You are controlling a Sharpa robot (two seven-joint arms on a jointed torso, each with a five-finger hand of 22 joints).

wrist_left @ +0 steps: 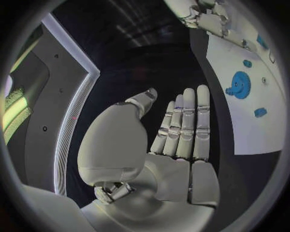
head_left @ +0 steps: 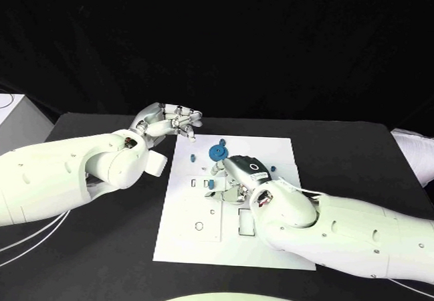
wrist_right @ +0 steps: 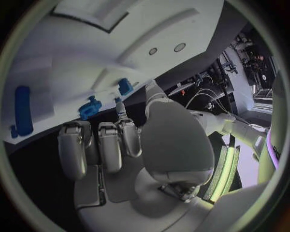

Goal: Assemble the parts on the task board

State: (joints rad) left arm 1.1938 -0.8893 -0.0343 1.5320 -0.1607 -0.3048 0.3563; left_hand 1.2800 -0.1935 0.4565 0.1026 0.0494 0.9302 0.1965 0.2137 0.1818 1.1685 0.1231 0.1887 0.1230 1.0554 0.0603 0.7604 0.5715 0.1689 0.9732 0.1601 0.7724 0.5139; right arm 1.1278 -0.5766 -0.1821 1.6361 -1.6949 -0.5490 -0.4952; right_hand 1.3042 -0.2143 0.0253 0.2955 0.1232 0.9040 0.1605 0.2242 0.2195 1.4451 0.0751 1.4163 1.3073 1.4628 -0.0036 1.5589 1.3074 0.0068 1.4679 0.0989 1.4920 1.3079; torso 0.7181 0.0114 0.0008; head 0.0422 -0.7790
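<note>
black table (head_left: 96, 266) bears the task board (head_left: 271, 246); right hand (head_left: 237, 179) curls, grip unclear, over small blue parts (head_left: 207, 184), likely seating one next, left hand (head_left: 170, 124) flat, holding nothing.

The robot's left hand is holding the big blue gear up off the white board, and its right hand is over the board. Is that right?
Not quite. The left hand holds nothing: the left wrist view shows its fingers straight and its palm bare. The blue gear lies on the task board, as the head view shows. The right hand is indeed over the board.
</note>
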